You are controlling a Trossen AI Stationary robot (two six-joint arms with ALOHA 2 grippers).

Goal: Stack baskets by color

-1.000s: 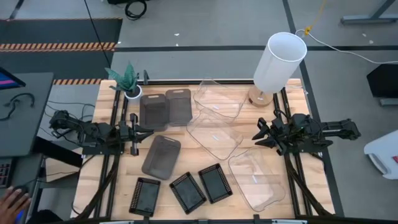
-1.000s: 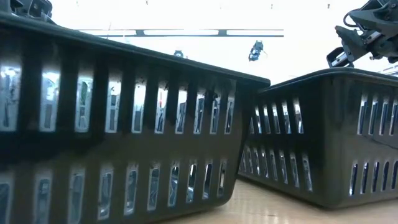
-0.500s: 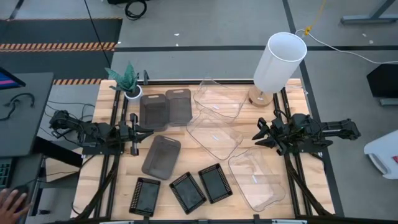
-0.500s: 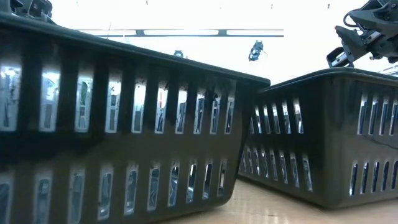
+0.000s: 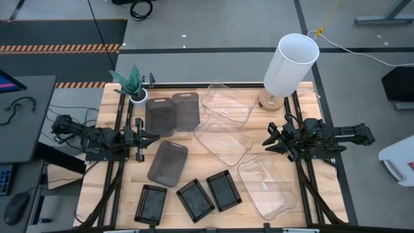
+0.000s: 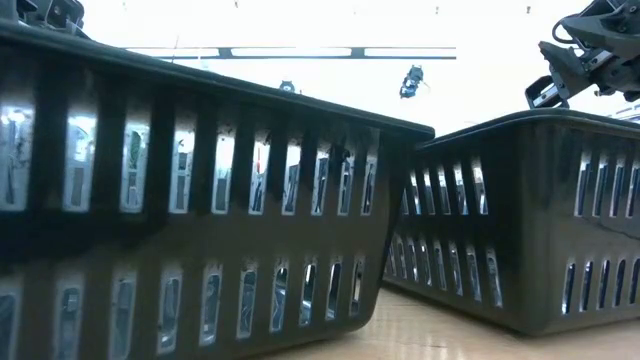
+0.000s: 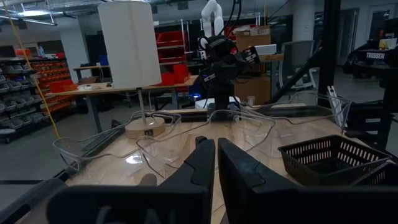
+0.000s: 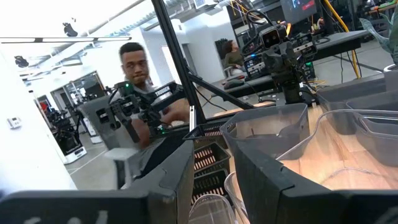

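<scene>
Nine baskets rest on their bottoms on the wooden table. Three clear baskets (image 5: 223, 139) run from the far middle to the near right. Three smoky baskets (image 5: 168, 162) lie left of them, two side by side at the far left. Three small black perforated baskets (image 5: 195, 199) sit in a row near the front edge, and two of them fill the low view (image 6: 200, 200). My left gripper (image 5: 154, 136) hovers shut at the table's left, above the smoky baskets. My right gripper (image 5: 267, 140) hovers open at the right, beside the clear baskets. Neither touches anything.
A white cylindrical lamp (image 5: 291, 65) stands at the far right corner and a small potted plant (image 5: 132, 81) at the far left corner. A person (image 8: 134, 62) sits beyond the table's left side. Bare wood shows between the basket groups.
Both arms have kept still. A person's hand that showed off the table at the near left has drawn out of the high view.
</scene>
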